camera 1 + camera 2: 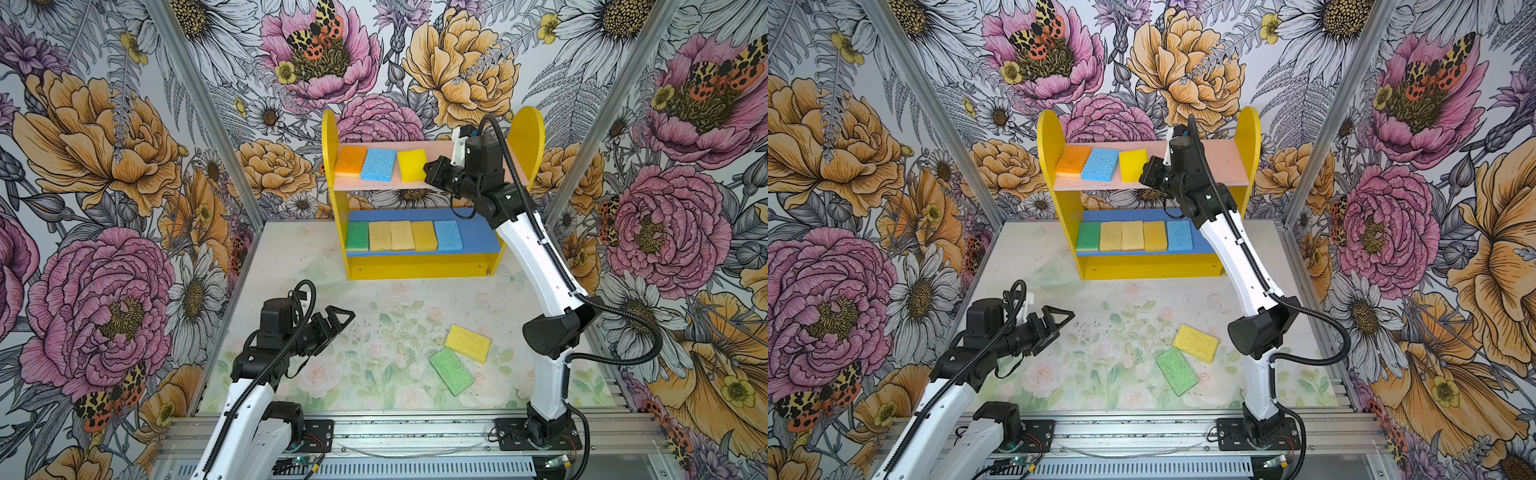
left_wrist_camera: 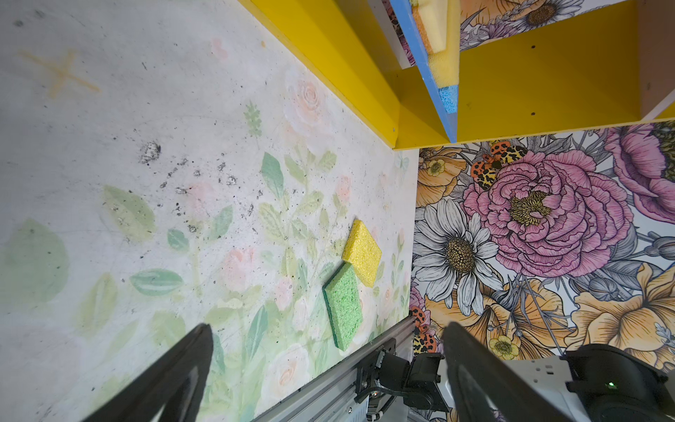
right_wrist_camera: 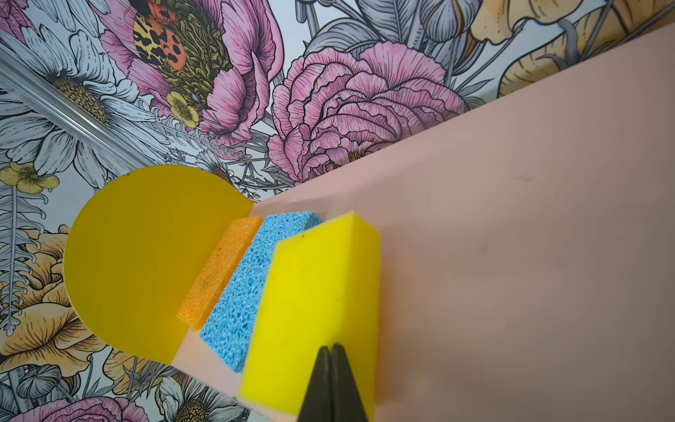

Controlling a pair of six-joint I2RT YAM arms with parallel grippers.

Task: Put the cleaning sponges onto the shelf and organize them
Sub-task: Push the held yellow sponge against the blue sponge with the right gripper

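The right arm (image 1: 519,249) covers the right half of the pink upper board (image 1: 419,185) of the shelf (image 1: 415,266) in both top views, along with the right end of the blue lower board (image 1: 478,237).

The right hand (image 3: 331,347) has its fingers pressed together with nothing between them. Its tip is at the near edge of the bright yellow sponge (image 1: 412,165), and we cannot tell whether it touches.

That sponge lies on the pink board beside a blue sponge (image 1: 379,164) and an orange sponge (image 1: 350,161). In the right wrist view the blue one half hides the orange one.

On the blue board a green sponge (image 1: 357,235), three tan sponges (image 1: 402,235) and a second blue sponge (image 1: 448,235) lie in a row. The left wrist view cuts off the shelf and shows only slivers of their edges.

The left hand (image 1: 341,318) hovers spread wide over the table (image 1: 291,257), and its fingers (image 2: 182,372) run out of that frame.

A textured yellow sponge (image 1: 468,343) and another green sponge (image 1: 451,371) lie on the table, and their corners look to be touching.
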